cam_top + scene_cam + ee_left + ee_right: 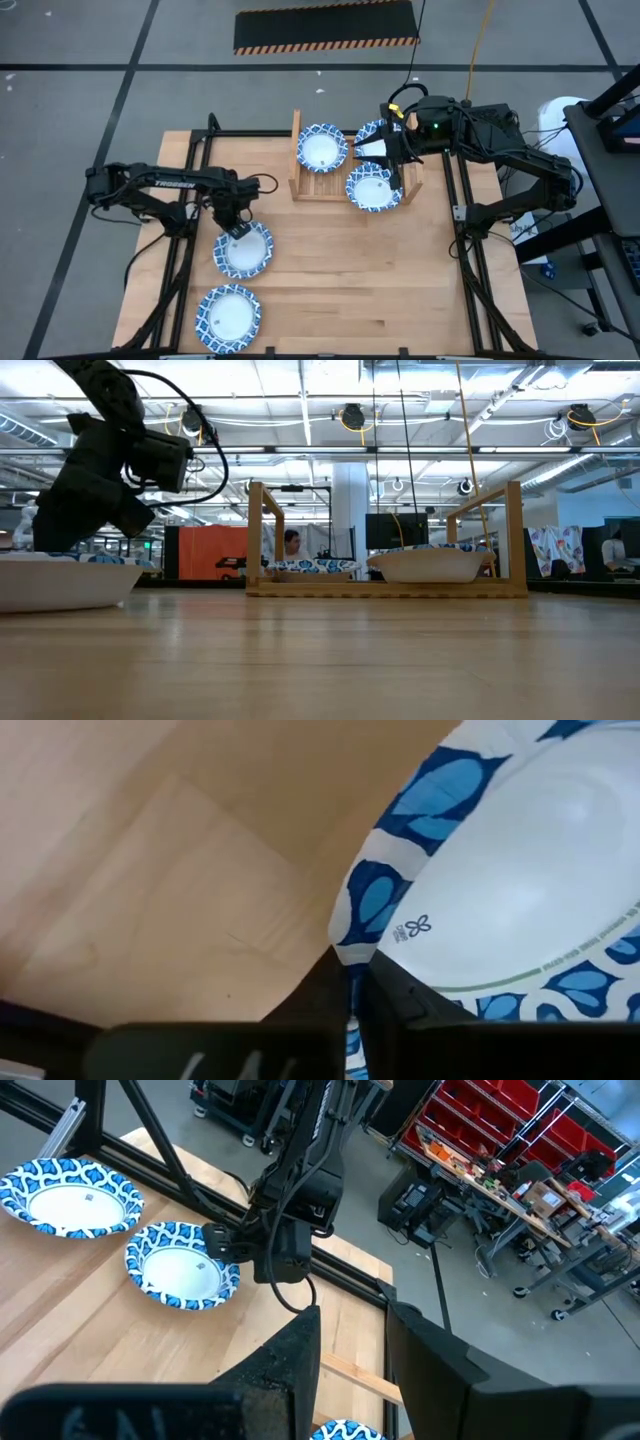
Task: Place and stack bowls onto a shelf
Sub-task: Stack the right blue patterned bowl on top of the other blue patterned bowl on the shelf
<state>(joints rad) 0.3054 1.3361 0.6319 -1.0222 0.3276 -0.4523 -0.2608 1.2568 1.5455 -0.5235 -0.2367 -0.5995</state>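
Pinched on a bowl (pixel 500 870) rim, our left end effector (pixel 350 982) grips; three bowls reached the shelf (pixel 300 180), two remain.

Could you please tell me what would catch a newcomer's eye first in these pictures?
The left tool stands out first: it is shut on the patterned rim of a blue-and-white bowl on the table's left side, with another bowl near the front edge. Across the table, the right tool hovers over the wooden shelf, where more bowls sit.
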